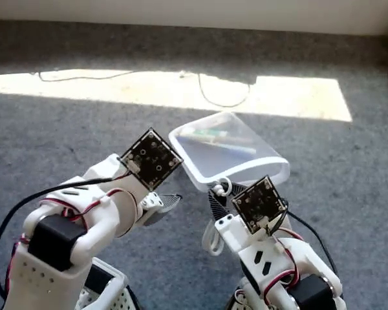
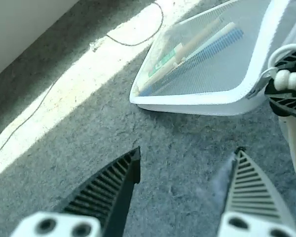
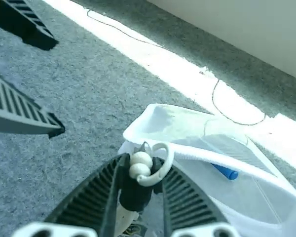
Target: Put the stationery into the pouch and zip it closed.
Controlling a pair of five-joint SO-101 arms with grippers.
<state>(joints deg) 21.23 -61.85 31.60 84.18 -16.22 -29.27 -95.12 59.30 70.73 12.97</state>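
Observation:
A clear mesh pouch (image 1: 227,152) with white trim lies on the grey carpet, with pens (image 1: 213,137) inside it. In the left wrist view the pens (image 2: 197,49) show through the pouch's (image 2: 237,74) mesh. My right gripper (image 1: 218,194) is at the pouch's near corner, shut on the white beaded zipper pull (image 3: 139,165). In the right wrist view the pouch (image 3: 212,148) lies just beyond that gripper (image 3: 140,172). My left gripper (image 2: 187,159) hovers open over bare carpet, a short way from the pouch's near edge. Beside the pouch it appears as dark fingers (image 1: 163,205).
A thin cable (image 1: 213,97) crosses a sunlit strip of carpet behind the pouch, below a pale wall. A white cord loop (image 1: 213,240) hangs by the right arm. A white perforated base (image 1: 107,292) sits at the front left.

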